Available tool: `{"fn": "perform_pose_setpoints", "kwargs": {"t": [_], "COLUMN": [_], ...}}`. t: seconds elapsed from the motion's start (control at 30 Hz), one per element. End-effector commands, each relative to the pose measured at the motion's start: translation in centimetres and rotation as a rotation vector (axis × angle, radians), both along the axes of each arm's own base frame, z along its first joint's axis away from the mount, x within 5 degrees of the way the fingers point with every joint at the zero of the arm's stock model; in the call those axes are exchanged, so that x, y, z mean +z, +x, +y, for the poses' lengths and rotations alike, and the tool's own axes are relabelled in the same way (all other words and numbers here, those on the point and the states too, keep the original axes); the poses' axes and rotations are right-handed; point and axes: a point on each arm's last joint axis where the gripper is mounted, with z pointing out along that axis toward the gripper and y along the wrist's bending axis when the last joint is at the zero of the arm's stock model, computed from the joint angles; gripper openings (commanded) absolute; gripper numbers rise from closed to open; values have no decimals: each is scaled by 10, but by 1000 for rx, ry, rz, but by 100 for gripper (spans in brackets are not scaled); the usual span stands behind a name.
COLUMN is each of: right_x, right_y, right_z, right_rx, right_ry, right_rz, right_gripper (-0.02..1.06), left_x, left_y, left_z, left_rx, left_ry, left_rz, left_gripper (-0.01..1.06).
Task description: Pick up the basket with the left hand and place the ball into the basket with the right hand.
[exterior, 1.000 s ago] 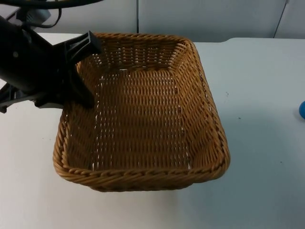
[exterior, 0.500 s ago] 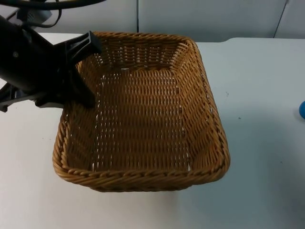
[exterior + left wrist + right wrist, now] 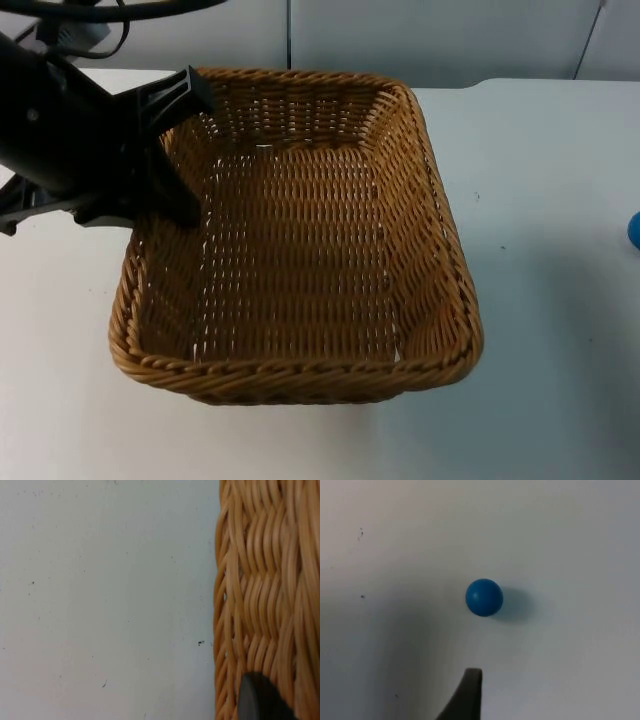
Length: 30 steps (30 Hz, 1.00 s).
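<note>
— Noticed any change?

— Hardly. Kept hold of the basket, rim pinched in the left pincer.

— And at the right pincer?

— Hovered over the table, just short of the ball, apart from it. Spread or pressed together: couldn't tell. Judged the ball's pickup not yet begun.

The left gripper reaches in from the upper left, its fingers (black, angular) closed on the basket's rim.
</note>
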Motion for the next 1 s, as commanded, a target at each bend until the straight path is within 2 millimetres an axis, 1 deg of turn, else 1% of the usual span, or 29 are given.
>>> {"fn": "perform_pose_setpoints", "kwargs": {"t": [0.0, 0.07, 0.1, 0.13, 0.17, 0.23, 0.27, 0.33, 0.43, 0.47, 0.6, 0.63, 0.77, 0.8, 0.93, 0.97], "right_x": [-10, -26, -26, -40, -45, -66, -66, -84, -108, -108, -135, -135, -156, -156, -179, -179], "right_y": [12, 25, 25, 34, 37, 50, 50, 58, 70, 70, 81, 81, 87, 87, 95, 95], "right_z": [-2, -3, -3, -4, -4, -5, -5, -5, -1, -1, 1, 1, 0, 0, -1, -1], "right_rx": [14, 15, 15, 18, 19, 22, 22, 22, 41, 41, 42, 42, 44, 44, 45, 45], "right_ry": [-5, -2, -2, -2, -1, 1, 1, 6, 60, 60, 92, 92, 82, 82, 78, 78], "right_rz": [19, 45, 45, 67, 73, 98, 98, 120, 138, 138, 154, 154, 167, 167, 157, 157], "right_gripper": [87, 87, 87, 87, 87, 87, 87, 87, 87, 87, 85, 85, 85, 85, 85, 85], "left_x": [6, 6, 6, 6, 6, 6, 6, 6, 6, 6, 6, 6, 6, 6, 6, 6], "left_y": [-2, -2, -2, -2, -2, -3, -3, -3, -3, -3, -3, -3, -2, -2, -2, -2], "left_z": [-2, -2, -2, -2, -2, -2, -2, -2, -2, -2, -2, -2, -2, -2, -2, -2], "left_rx": [2, -4, -4, -5, -7, -9, -9, -9, -10, -10, -10, -10, -12, -12, -10, -10], "left_ry": [-25, -27, -27, -27, -28, -30, -30, -30, -28, -28, -28, -28, -24, -24, -22, -22], "left_rz": [-8, -5, -5, -4, -2, 0, 0, 0, -2, -2, -2, -2, -10, -10, -13, -13], "left_gripper": [0, 0, 0, 0, 0, 0, 0, 0, 0, 0, 0, 0, 0, 0, 0, 0]}}
